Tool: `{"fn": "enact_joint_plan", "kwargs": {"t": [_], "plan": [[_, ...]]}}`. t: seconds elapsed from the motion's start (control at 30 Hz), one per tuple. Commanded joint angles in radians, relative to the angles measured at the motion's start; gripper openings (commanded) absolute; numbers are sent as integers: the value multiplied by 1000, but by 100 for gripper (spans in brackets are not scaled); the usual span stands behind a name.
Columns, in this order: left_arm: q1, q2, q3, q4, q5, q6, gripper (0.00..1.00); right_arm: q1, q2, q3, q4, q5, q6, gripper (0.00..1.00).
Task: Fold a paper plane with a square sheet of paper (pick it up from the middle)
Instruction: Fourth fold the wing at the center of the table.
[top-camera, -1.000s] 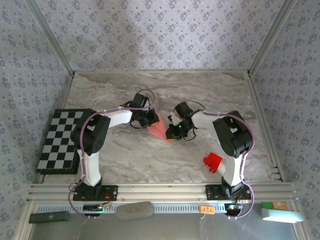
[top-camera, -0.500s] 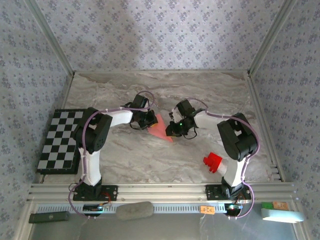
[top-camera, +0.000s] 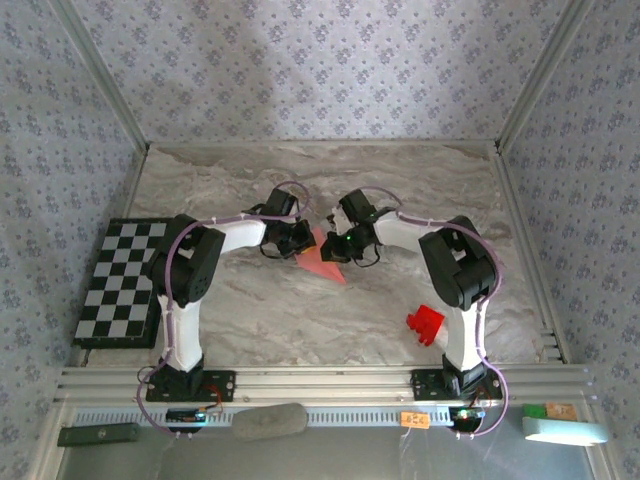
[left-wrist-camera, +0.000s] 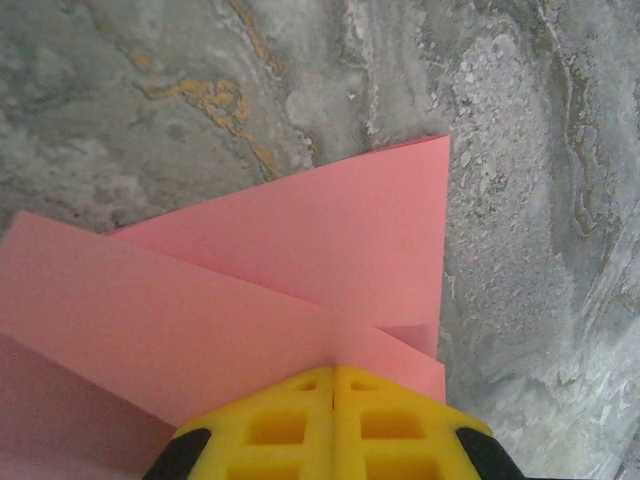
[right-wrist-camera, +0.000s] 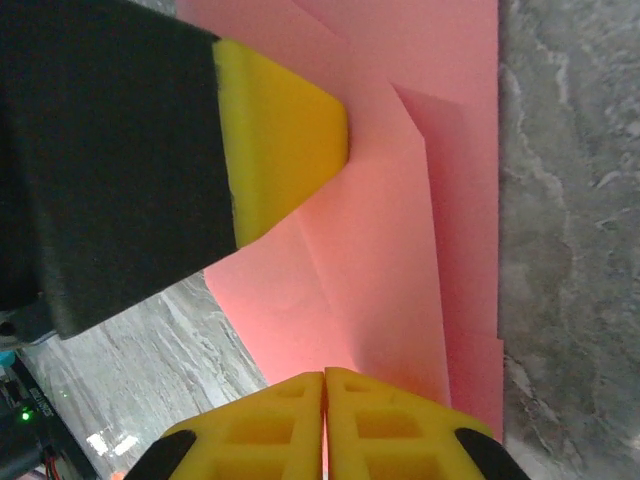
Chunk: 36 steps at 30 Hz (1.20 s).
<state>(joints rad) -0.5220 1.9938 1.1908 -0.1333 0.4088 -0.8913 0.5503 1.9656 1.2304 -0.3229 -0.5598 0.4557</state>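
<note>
The square sheet of paper (top-camera: 325, 263) lies partly folded into a pink pointed wedge at mid-table. In the left wrist view the paper (left-wrist-camera: 300, 260) shows layered flaps and a crease that runs into my left gripper (left-wrist-camera: 335, 372), whose yellow jaws are shut on its edge. From the right wrist view the paper (right-wrist-camera: 400, 250) spreads ahead of my right gripper (right-wrist-camera: 324, 378), shut with a pink sliver between the jaws. The left gripper's fingertip (right-wrist-camera: 285, 125) presses on the paper's far part. Seen from above, the left gripper (top-camera: 303, 240) and right gripper (top-camera: 333, 247) sit close together over the wedge's upper end.
A small chunky red block (top-camera: 425, 324) sits on the marble table (top-camera: 250, 310) near the right arm's base. A black-and-white chequered board (top-camera: 120, 280) lies at the left edge. Patterned walls enclose the table on three sides.
My right gripper has moved up and to the left along the paper, closer to the left gripper, uncovering the paper's lower tip. The left gripper has stayed put.
</note>
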Motion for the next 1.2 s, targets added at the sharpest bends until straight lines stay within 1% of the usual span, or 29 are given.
{"fn": "enact_joint_plan", "kwargs": {"t": [0.0,0.2,0.33,0.57,0.87,1.1,1.17], "plan": [[-1,48,-1,-113,-69,4,3,4,31,19,-70,21,-7,10],[-1,55,4,-151,-92,4,2,0,44,7,-137,64,-24,10],[0,61,3,-169,-110,4,2,-5,26,-29,-151,63,-32,10],[0,71,4,-177,-113,9,1,-22,-62,-158,-125,31,-34,10],[-1,71,9,-175,-103,13,1,-53,-173,-332,-65,11,7,11],[-1,65,12,-154,-99,29,0,-58,-214,-399,-85,95,-10,11],[-1,60,16,-138,-85,33,1,-63,-225,-393,-80,97,-17,11]]}}
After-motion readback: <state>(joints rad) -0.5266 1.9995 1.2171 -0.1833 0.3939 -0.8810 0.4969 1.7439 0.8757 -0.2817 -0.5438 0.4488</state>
